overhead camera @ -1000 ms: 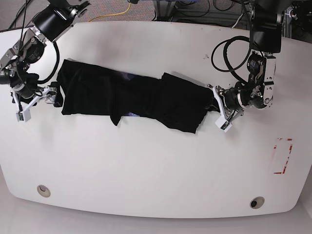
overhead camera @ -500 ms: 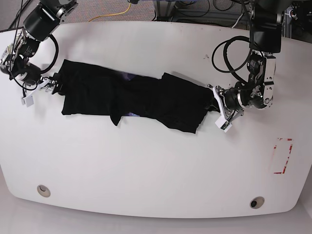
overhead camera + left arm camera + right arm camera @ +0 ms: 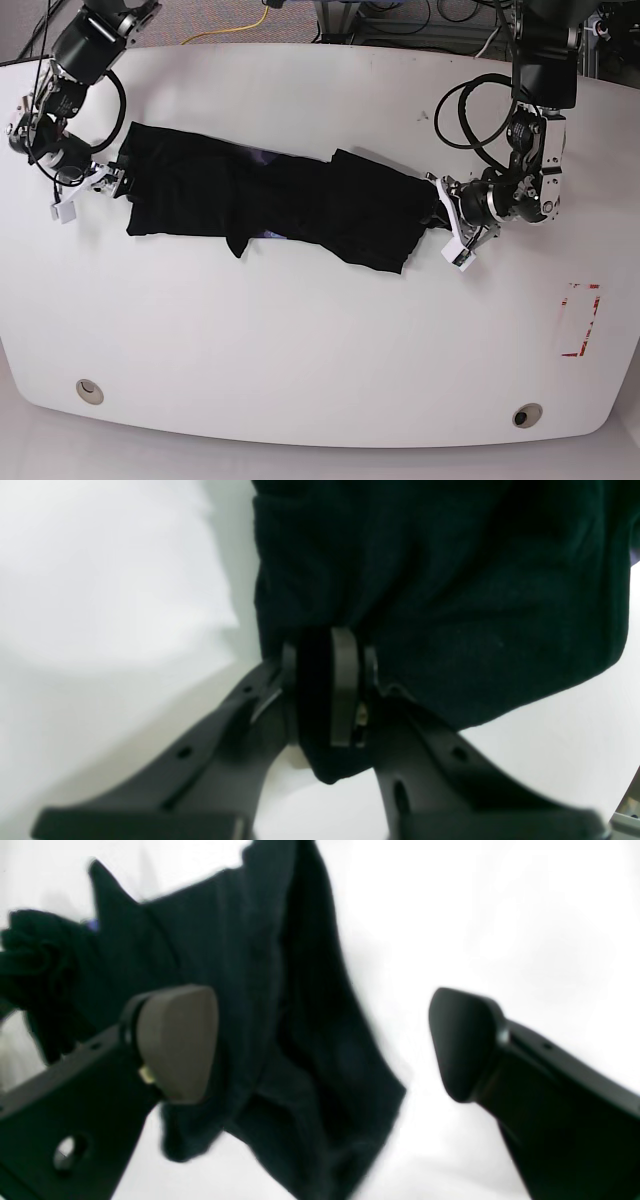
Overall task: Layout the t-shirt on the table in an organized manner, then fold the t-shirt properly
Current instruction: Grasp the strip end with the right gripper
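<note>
Two arms work the ends of one black t-shirt [image 3: 270, 205], which lies stretched in a long band across the upper half of the table [image 3: 320, 340]. From the base view we note its long axis runs nearly side to side across that view, dipping slightly toward the left gripper [image 3: 450, 228] at its far end. The band is bunched and rumpled along its length, with a small flap hanging off its near edge and a trace of purple showing at its middle.

The base view gives us the whole shirt; neither wrist view does. Red tape marks [image 3: 580, 320] sit well apart from the shirt, beyond the left gripper's end, and two grommet holes [image 3: 90, 390] lie near the table's front edge.

The left wrist view settles what the base view leaves unclear: the left gripper [image 3: 327, 690] has its jaws drawn together on a fold of the t-shirt [image 3: 450, 580], dark cloth pinched between the pads, with a tongue of fabric hanging below them.

The right wrist view shows the right gripper [image 3: 322, 1042] with jaws spread wide, nothing between them; the t-shirt [image 3: 280, 1015] lies below and beyond the gap, its corner loose on the white surface. In the base view the right gripper [image 3: 85, 190] stands just beside the shirt's end.
</note>
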Controlling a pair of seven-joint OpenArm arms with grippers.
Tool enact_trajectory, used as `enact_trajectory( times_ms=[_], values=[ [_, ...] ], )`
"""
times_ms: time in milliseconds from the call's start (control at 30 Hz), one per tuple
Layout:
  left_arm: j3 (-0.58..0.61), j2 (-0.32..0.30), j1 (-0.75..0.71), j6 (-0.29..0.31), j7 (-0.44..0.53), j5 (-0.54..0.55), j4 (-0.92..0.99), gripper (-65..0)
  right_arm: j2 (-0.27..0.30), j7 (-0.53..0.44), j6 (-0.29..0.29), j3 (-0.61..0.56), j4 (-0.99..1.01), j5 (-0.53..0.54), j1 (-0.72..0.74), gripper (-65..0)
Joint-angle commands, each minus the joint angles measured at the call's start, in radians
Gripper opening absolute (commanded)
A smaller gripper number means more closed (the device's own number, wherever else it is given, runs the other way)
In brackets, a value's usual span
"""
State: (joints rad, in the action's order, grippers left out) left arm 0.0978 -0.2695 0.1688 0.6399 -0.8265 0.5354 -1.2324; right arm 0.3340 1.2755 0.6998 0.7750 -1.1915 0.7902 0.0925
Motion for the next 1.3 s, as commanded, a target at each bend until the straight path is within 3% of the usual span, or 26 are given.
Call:
enact_trajectory(
  times_ms=[0,400,733,767,867,933,1000,1067,1267],
  values=[
    [0.0,-0.009,0.001,-0.016,-0.058,-0.056,0.0,-58.1,-0.017,0.025,-0.002,-0.004,-0.017,-0.013,-0.006,0.0],
    [0.0,-0.009,0.001,-0.016,-0.058,-0.056,0.0,-58.1,-0.086,0.026,-0.002,-0.071,-0.017,-0.013,-0.029,0.0],
    [0.0,-0.009,0.001,-0.016,-0.058,-0.054,0.0,-58.1,-0.094,0.026,-0.002,-0.071,-0.017,-0.013,-0.03,-0.2],
    [0.0,-0.009,0.001,-0.016,-0.058,-0.054,0.001,-58.1,-0.094,0.026,-0.002,-0.071,-0.017,-0.013,-0.03,-1.6],
    [0.0,-0.007,0.001,-0.016,-0.058,-0.054,0.001,-58.1,-0.105,0.026,-0.002,-0.073,-0.017,-0.013,-0.029,-14.3],
    [0.0,-0.007,0.001,-0.016,-0.058,-0.054,0.003,-58.1,-0.106,0.026,-0.002,-0.073,-0.017,-0.013,-0.027,-23.8],
    [0.0,-0.007,-0.001,-0.016,-0.058,-0.054,0.003,-58.1,-0.108,0.026,-0.002,-0.073,-0.018,-0.013,-0.027,-38.5],
    [0.0,-0.004,-0.001,-0.016,-0.058,-0.054,0.004,-58.1,-0.109,0.026,-0.002,-0.076,-0.024,-0.013,-0.027,-47.6],
    [0.0,0.005,-0.001,-0.016,-0.058,-0.054,0.006,-58.1,-0.12,0.054,-0.002,-0.111,-0.17,-0.01,-0.037,-49.3]
  ],
)
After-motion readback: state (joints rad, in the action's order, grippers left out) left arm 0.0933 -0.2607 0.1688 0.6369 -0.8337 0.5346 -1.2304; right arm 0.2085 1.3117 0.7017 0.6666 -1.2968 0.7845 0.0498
